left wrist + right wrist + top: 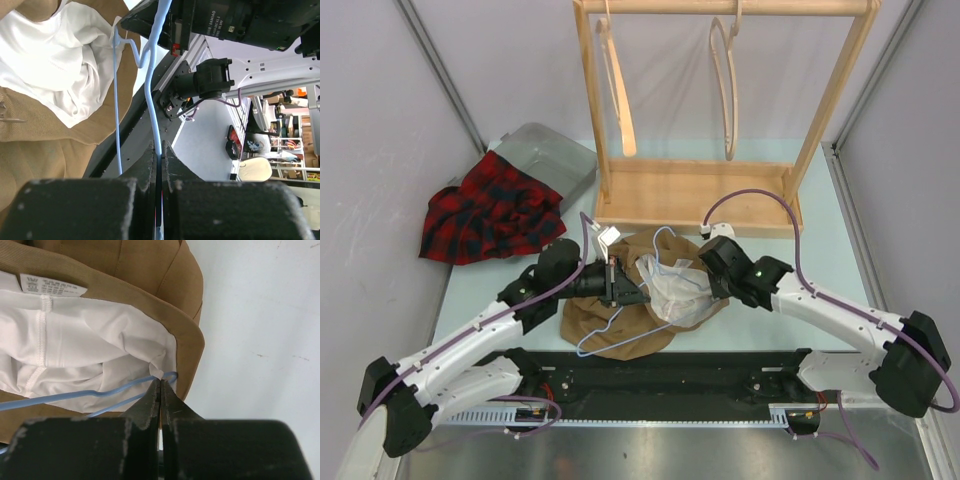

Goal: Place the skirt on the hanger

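While the tan skirt (638, 338) lay bunched at the middle of the top view, on the tabletop (820, 250) just in front of the wooden rack (695, 185), its white lining (90, 350) was turned upward and the blue wire hanger (154, 125) lay across it, one end tucked under the waistband (185, 335). The left fingers (147, 165) were clamped on the hanger's wire, below its twisted bend, at the skirt's left side. The right fingers (150, 405) were pressed together at the skirt's right edge, where the hanger's end loop met the lining. Whether they pinched wire, cloth or both could not be told.

The step in hand looked like working the hanger into the waist, and it seemed unfinished, since most of the wire lay outside the cloth. The next move would likely call for holding the hanger steady on the left and drawing the waistband over the wire's end on the right, gently enough that the thin wire would not slip. A red plaid cloth (495, 210) lay at the upper left, well apart.
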`<state>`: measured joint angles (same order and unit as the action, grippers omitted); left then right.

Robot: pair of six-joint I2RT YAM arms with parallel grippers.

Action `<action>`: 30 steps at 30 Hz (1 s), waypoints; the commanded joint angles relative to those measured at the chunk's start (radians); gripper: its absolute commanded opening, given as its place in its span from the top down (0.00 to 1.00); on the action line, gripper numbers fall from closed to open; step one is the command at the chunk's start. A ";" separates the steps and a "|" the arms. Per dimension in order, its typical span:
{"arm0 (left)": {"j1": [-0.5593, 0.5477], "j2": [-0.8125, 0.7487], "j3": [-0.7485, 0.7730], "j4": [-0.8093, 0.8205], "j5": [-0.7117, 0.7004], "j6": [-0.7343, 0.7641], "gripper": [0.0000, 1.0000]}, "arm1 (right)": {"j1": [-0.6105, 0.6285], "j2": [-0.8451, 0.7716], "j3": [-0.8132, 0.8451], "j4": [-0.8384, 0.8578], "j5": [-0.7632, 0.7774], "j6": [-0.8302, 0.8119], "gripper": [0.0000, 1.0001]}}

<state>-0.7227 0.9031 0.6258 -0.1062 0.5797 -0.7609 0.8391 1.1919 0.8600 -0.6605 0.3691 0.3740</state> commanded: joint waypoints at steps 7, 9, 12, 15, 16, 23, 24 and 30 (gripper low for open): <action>-0.004 -0.015 -0.058 0.263 -0.001 -0.034 1.00 | 0.006 -0.054 -0.013 0.028 -0.019 0.069 1.00; -0.004 -0.017 -0.073 0.324 -0.003 -0.044 1.00 | 0.006 -0.058 -0.016 0.038 -0.018 0.091 1.00; -0.004 -0.010 -0.118 0.397 0.008 -0.063 1.00 | 0.008 -0.067 -0.015 0.044 -0.024 0.103 1.00; -0.004 0.003 -0.132 0.424 0.015 -0.052 1.00 | 0.008 -0.074 -0.007 0.042 -0.019 0.108 1.00; -0.004 0.019 -0.129 0.425 0.020 -0.046 1.00 | 0.008 -0.081 -0.006 0.042 -0.016 0.109 1.00; -0.007 0.051 -0.147 0.522 0.062 -0.048 1.00 | 0.008 -0.098 -0.015 0.065 -0.059 0.101 1.00; -0.007 0.051 -0.153 0.527 0.063 -0.048 1.00 | 0.008 -0.100 -0.018 0.070 -0.071 0.097 1.00; -0.011 0.071 -0.163 0.565 0.081 -0.043 1.00 | 0.008 -0.126 -0.039 0.116 -0.170 0.075 1.00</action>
<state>-0.7246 0.9619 0.4660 0.3584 0.6277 -0.8047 0.8413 1.1015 0.8295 -0.6064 0.2680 0.4561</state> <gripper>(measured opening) 0.018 0.009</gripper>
